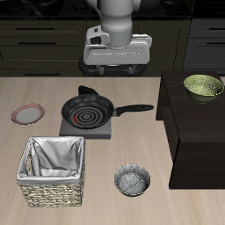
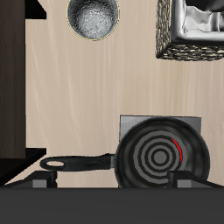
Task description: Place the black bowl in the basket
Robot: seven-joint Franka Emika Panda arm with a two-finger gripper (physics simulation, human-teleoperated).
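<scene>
The black bowl [image 1: 133, 180] [image 2: 93, 17] sits upright on the desk [image 1: 114, 149] close to the front edge, just beside the basket [image 1: 55, 171] [image 2: 190, 33] but not touching it. Basket stands nr the front edge too, cloth-lined, w/ nothing in it. Farther back, a frying pan [image 1: 88, 112] [image 2: 162, 157] rests on a small stove plate [image 1: 88, 128]. Gripper [image 1: 115, 58] hangs high over the desk's back edge, holding nothing (can't tell whether the jaws are open or closed). A plate [image 1: 27, 113] lies nr a side edge; a green-yellow bowl [image 1: 203, 86] sits on the dark cabinet [image 1: 198, 132].
</scene>
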